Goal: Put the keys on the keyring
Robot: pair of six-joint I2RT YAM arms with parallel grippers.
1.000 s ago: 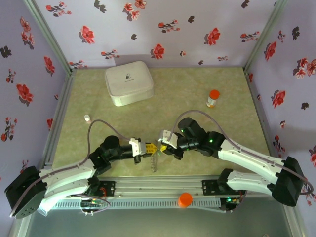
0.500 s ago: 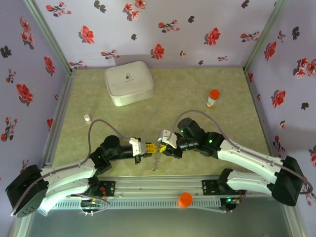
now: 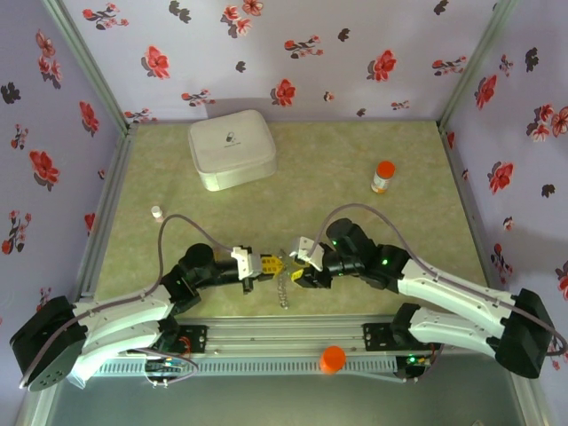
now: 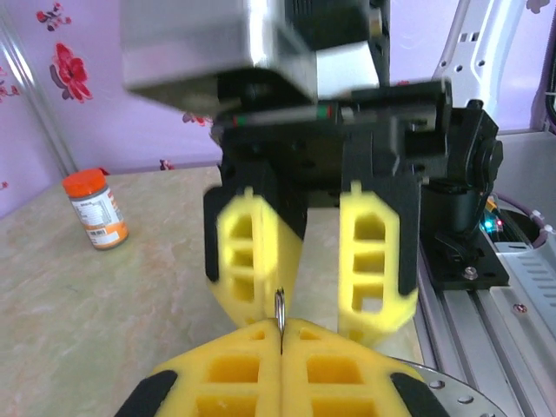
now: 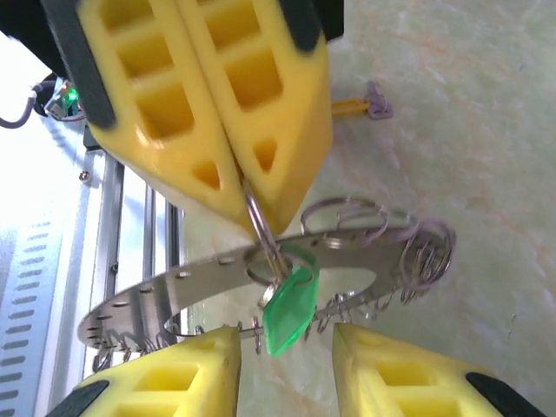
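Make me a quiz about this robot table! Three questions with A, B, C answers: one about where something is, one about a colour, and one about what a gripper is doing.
1. Where does the white box stand?
A. At the far end of the table, left of the middle
B. Between the two grippers
C. On the metal rail at the front

2. What colour is the key hanging at the keyring?
A. Red
B. Green
C. Blue

3. What is the left gripper doing?
A. Standing wide open
B. Holding the white box
C. Pinching a small wire ring

Answers:
1. A: in the top view the box sits near the back wall, on the left half.
2. B: the right wrist view shows a bright green head.
3. C: its yellow fingers meet with the thin ring caught between them.
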